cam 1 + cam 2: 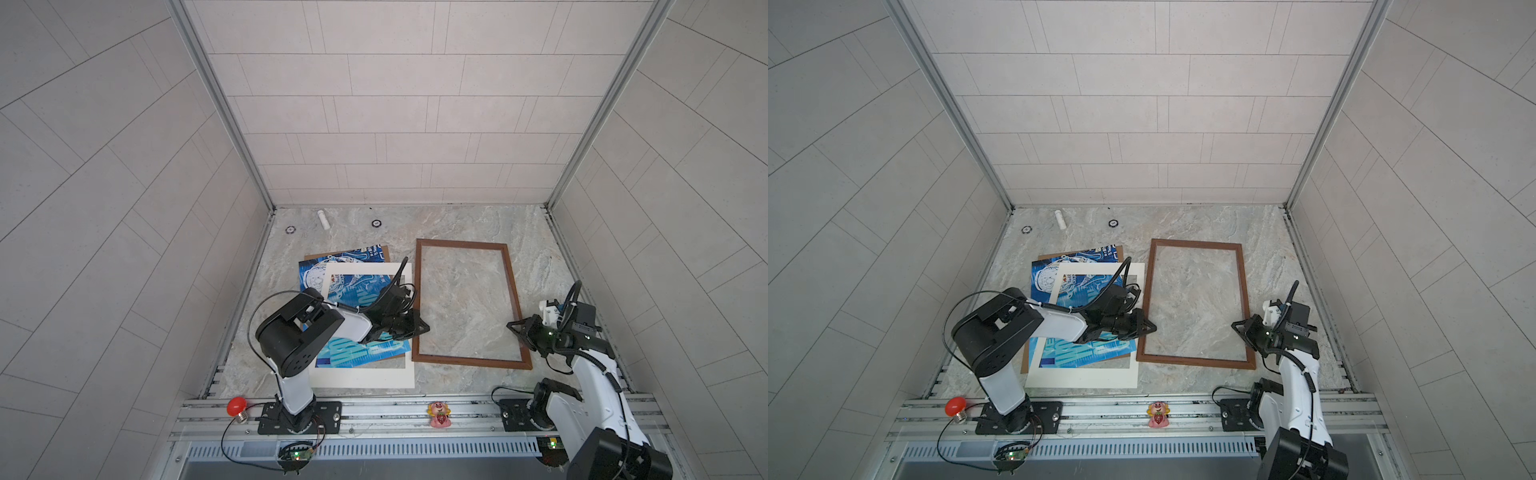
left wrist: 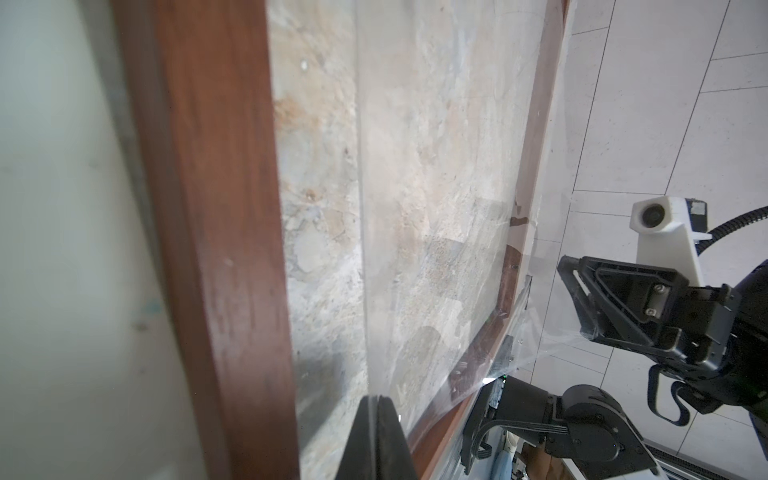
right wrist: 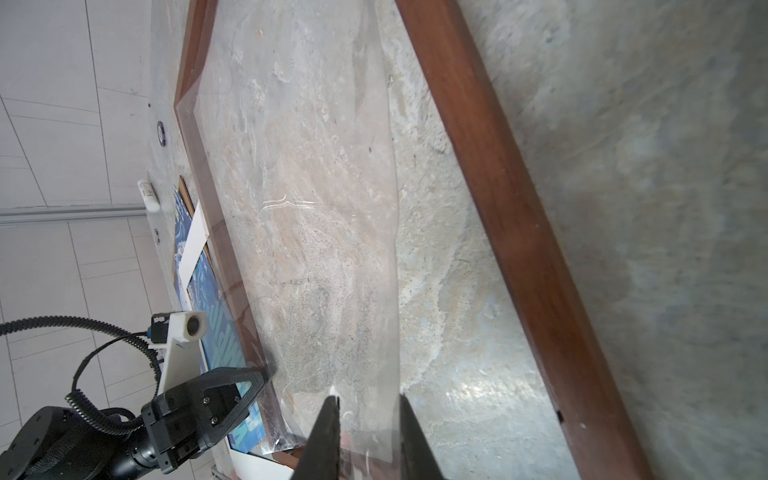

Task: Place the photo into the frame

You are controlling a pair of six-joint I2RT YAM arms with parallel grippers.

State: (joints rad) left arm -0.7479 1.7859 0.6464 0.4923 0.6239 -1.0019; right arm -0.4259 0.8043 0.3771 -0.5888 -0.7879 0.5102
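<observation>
Hands: left hand [image 2: 376, 401] clenched, fingertips pressed together on one edge of a clear sheet [image 3: 291, 208], over the rail of the frame [image 2: 220, 208] on that arm's side. Right hand [image 3: 368, 403] slightly released, a narrow gap between its fingers, with the sheet's opposite edge lying in that gap. Whether either finger touches the sheet cannot be told.

Clear sheet: stretched between both hands above the frame's opening, crinkled near the right hand. The marbled surface [image 1: 457, 220] shows through it. Whether it rests on the rails cannot be told.

Frame: thin dark brown wood, flat on the right half of the surface, long rails running from near edge toward far edge.

Photo [image 1: 311, 276]: blue poster on the left half of the surface, skewed. It lies atop a brown backing board [image 1: 1119, 252] and under a cream mat [image 1: 361, 378], whose window shows part of the helmet picture and teal letters. The mat's edge is just beside the frame.

Sundries: white tube [image 1: 323, 219] near the far edge, two small rings [image 1: 289, 230] either side of it; red bulb [image 1: 237, 406] and pink figurine [image 1: 439, 413] on the front rail.
</observation>
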